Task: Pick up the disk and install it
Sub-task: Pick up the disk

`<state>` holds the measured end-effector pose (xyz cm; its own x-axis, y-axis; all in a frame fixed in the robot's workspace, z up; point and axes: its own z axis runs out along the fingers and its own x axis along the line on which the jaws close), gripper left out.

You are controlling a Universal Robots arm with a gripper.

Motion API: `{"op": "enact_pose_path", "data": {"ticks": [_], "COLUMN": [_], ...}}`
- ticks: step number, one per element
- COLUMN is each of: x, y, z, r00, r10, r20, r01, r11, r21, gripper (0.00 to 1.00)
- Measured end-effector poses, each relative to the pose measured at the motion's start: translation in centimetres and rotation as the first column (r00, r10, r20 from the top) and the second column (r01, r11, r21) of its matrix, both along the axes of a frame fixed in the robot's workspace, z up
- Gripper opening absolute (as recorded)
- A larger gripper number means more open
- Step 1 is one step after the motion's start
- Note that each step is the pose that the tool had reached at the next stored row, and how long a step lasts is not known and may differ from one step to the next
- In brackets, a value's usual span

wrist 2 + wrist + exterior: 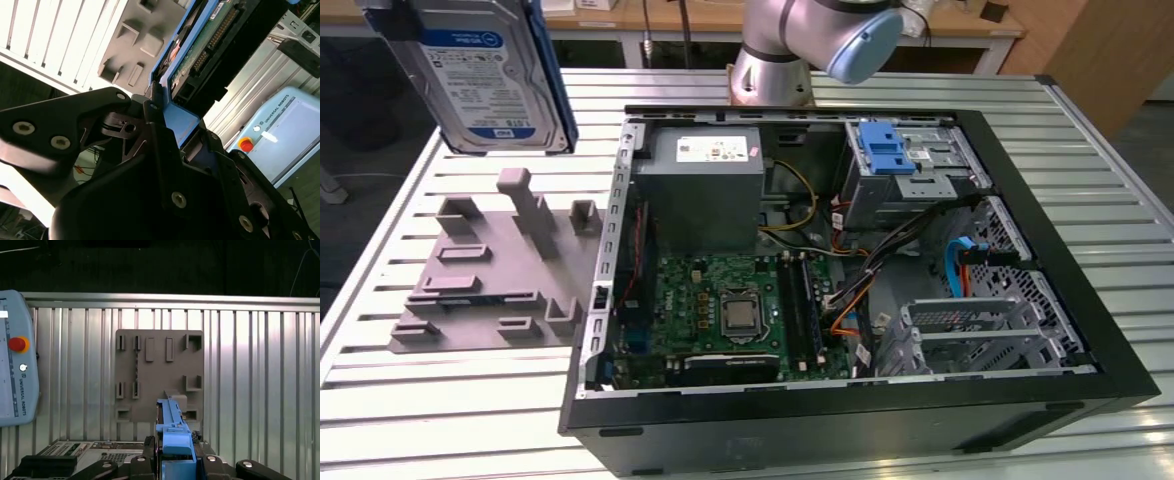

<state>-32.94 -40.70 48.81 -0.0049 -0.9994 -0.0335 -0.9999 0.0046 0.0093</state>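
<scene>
The disk (487, 70), a silver hard drive with a blue-and-white label in a blue plastic carrier, hangs upright in the air at the exterior view's upper left, above the slatted table. In both wrist views my gripper (175, 463) (172, 117) is shut on the disk's blue end tab (174, 440). The disk (200, 47) stretches away from the black fingers (152, 112), edge-on, with its green circuit board side showing. It hovers over the grey fixture plate (159, 372).
An open computer case (1067, 300) lies on the table, with a blue-latched drive cage (897, 160), grey power supply (707, 185) and motherboard (734, 310) inside. The grey fixture plate (494, 265) sits to its left in the exterior view. A teach pendant (15, 375) lies nearby.
</scene>
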Motion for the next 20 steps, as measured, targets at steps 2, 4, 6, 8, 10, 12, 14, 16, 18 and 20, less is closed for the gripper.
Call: {"op": "enact_pose_path", "data": {"ticks": [2, 4, 6, 8, 10, 12, 14, 16, 18, 20], "x": [0.46, 0.90, 1.38, 1.85, 2.25, 2.64, 3.09, 3.52, 3.92, 4.29], "y": [-0.09, -0.15, -0.21, -0.26, -0.29, -0.32, -0.36, -0.39, -0.42, -0.45], "z": [0.00, 0.00, 0.00, 0.00, 0.00, 0.00, 0.00, 0.00, 0.00, 0.00], "r00": [1.0000, 1.0000, 1.0000, 1.0000, 1.0000, 1.0000, 1.0000, 1.0000, 1.0000, 1.0000], "r10": [0.000, 0.000, 0.000, 0.000, 0.000, 0.000, 0.000, 0.000, 0.000, 0.000], "r20": [0.0000, 0.0000, 0.0000, 0.0000, 0.0001, 0.0000, 0.0000, 0.0001, 0.0001, 0.0000], "r01": [0.000, 0.000, 0.000, 0.000, 0.000, 0.000, 0.000, 0.000, 0.000, 0.000], "r11": [1.0000, 1.0000, 1.0000, 1.0000, 1.0000, 1.0000, 1.0000, 1.0000, 1.0000, 1.0000], "r21": [-0.0001, 0.0000, 0.0000, -0.0001, 0.0000, 0.0000, 0.0000, 0.0000, 0.0000, 0.0000], "gripper": [0.36, 0.36, 0.36, 0.36, 0.36, 0.36, 0.36, 0.36, 0.36, 0.36]}}
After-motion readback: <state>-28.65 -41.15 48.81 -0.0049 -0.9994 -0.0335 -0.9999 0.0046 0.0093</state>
